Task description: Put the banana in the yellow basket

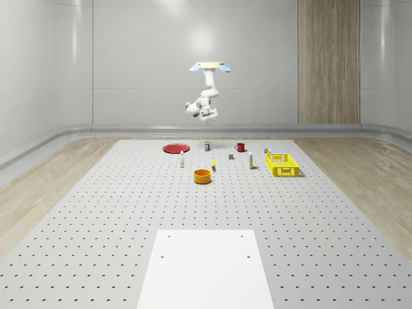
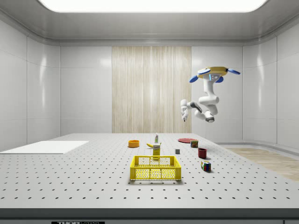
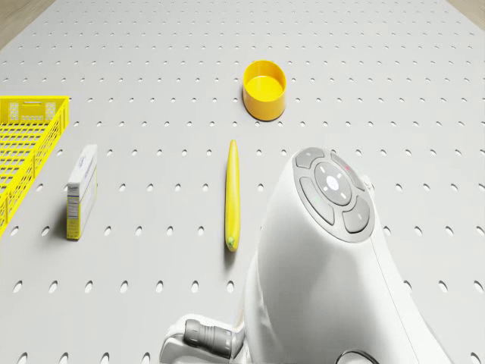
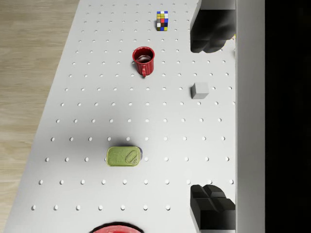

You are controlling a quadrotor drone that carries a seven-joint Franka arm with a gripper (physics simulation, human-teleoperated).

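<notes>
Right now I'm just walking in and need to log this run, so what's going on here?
A drone carrying an arm hovers high above the far part of the perforated table. Its end effector is open and holds nothing. The banana lies flat on the table, between a small box and an orange bowl, untouched. The yellow basket stands apart from it, and the banana is not in it.

No readable text, brand, number or sign was found anywhere except the brand name "THORLABS". Faint printing was seen on the side of the small carton (image 3: 82, 191) lying on the worktop (image 3: 151, 114), and on a dark strip (image 2: 78, 222) at the side view's near edge, but only the strip's could be read.
</notes>
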